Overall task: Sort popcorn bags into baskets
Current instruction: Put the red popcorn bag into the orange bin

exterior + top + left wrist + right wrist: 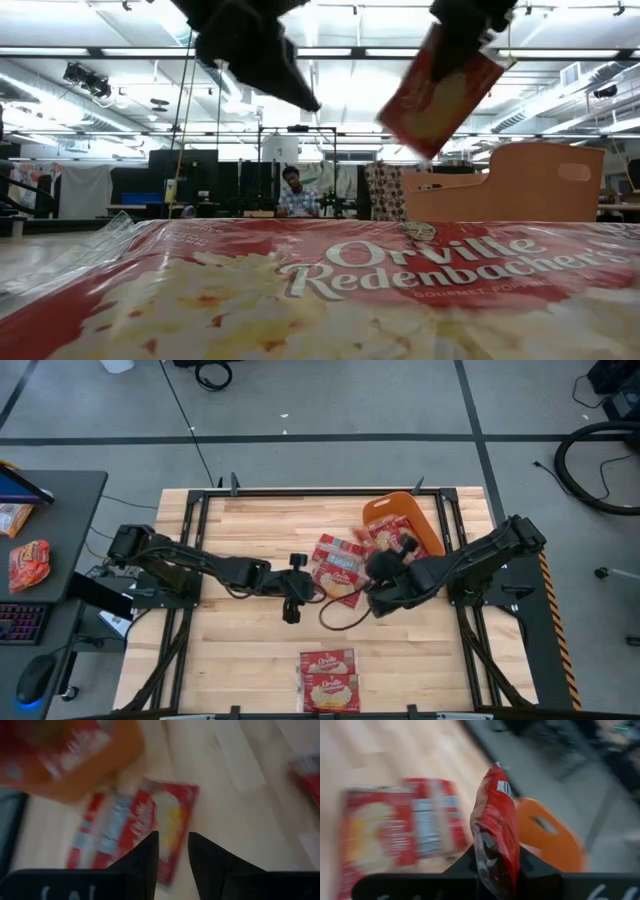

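Right pincer lifts one popcorn bag beside the orange basket.

The left pincer (291, 603) hangs over mid-worktop (240, 660), fingers narrowly parted and empty. Loose popcorn bags (338, 568) lie just right of it. The right pincer (497, 865) grips a red popcorn bag (495, 835) edgewise, raised near the orange basket (405, 520) at the far right corner.

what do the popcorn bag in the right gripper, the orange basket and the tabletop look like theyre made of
Popcorn bag clamped in the right gripper: thin glossy plastic film over printed paper, judging by its crinkled, shiny edge.
Orange basket: moulded plastic, matte, uniform colour, with a cut-out handle slot.
Tabletop: pale wood planks, smooth finish, visible grain lines and board seams.
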### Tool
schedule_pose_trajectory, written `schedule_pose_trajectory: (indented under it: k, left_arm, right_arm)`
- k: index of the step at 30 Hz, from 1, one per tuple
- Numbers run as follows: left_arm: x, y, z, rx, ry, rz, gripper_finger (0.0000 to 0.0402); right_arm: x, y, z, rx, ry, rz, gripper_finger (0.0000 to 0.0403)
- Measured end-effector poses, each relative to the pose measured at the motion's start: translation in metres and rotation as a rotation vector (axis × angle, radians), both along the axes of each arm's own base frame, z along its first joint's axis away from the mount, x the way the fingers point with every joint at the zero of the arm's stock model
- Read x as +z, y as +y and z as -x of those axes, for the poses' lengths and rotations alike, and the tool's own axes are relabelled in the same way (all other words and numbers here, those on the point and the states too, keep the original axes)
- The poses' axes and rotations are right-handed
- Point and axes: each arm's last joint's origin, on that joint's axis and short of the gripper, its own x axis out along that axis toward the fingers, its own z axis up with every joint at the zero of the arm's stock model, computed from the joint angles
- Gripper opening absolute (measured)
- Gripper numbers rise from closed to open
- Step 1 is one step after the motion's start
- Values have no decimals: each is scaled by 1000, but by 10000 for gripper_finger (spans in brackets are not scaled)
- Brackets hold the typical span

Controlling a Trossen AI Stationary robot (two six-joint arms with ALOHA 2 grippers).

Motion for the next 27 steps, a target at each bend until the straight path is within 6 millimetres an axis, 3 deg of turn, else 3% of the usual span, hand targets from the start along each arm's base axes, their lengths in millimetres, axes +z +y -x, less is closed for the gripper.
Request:
schedule_pose_trajectory:
  k: [11, 20, 27]
  left_arm:
    - [-48, -10, 20, -25, -69, 99, 107]
    - [-48, -10, 20, -15, -83, 111, 107]
    - [-46, -9, 17, -26, -113, 99, 107]
  right_arm:
    - [-36, -14, 38, -255, -200, 141, 35]
    - [-64, -29, 77, -309, -438, 89, 31]
    - [-78, -41, 95, -297, -619, 12, 33]
